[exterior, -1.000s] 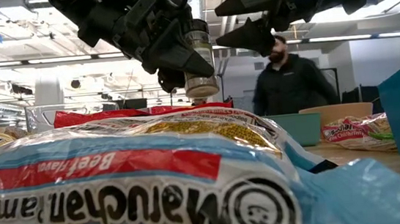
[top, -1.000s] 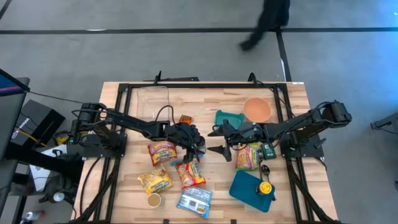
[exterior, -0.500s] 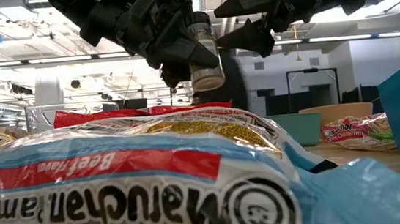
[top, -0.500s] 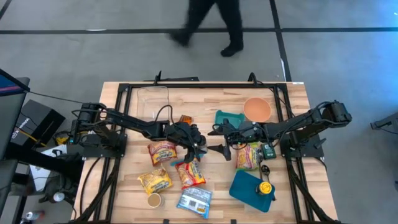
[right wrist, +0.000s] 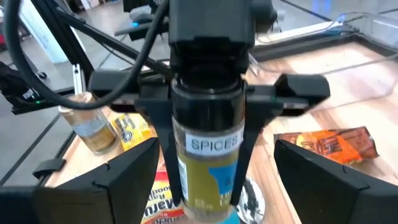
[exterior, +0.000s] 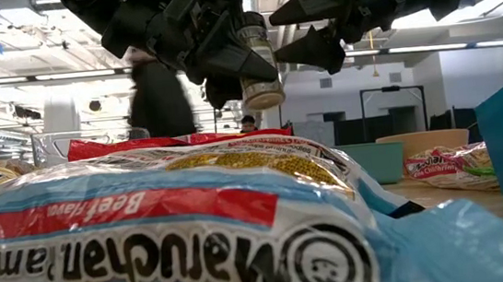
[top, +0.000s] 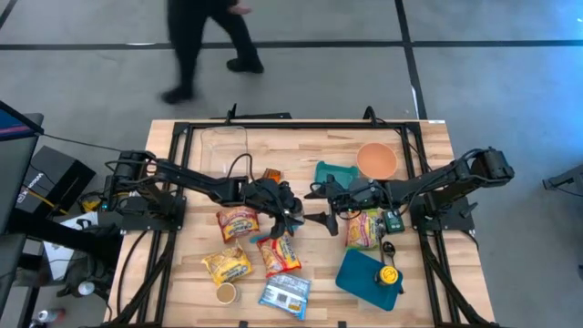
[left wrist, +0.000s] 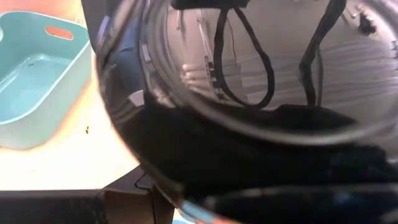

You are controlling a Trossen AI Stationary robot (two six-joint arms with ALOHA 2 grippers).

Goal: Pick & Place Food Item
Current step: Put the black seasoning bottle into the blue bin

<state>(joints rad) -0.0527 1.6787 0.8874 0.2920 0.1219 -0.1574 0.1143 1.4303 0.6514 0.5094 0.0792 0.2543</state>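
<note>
At the left gripper [top: 290, 221]: clenched on a spice jar [exterior: 258, 62], one dark finger [right wrist: 155, 102] on each side of the glass. Held up off the table [top: 428, 164], near its middle, tilted, with the base lower and turned right. On the jar's label, seen from the right wrist: the word SPICES over yellowish contents.

At the right gripper [top: 319, 206]: released, jaws spread wide, nothing between them. Level with the jar and just right of it, pointing at its base, not touching.

Directly under the lifted jar: a red noodle packet [top: 281, 255]. Left of that, a second red packet [top: 239, 222] and a yellow packet [top: 226, 264]. Nearer still, a blue-and-white noodle packet [top: 285, 293], filling the foreground of the low view. Beside the yellow packet, on the near edge, a small second jar [top: 226, 292], upright.

Just beyond the left gripper, on the far side: a small orange snack packet [top: 271, 175]. Farther left and back, a clear plastic tub [top: 224, 146].

On the right half: a teal bin [top: 332, 173] and an orange bowl [top: 376, 160] side by side toward the far edge. Under the right arm, another noodle packet [top: 363, 228]. Near right, a blue board [top: 364, 273] with a small yellow thing [top: 389, 273] on it.

Beyond the table's far edge: a person in dark clothes [top: 205, 46] on the grey floor, to the left.
</note>
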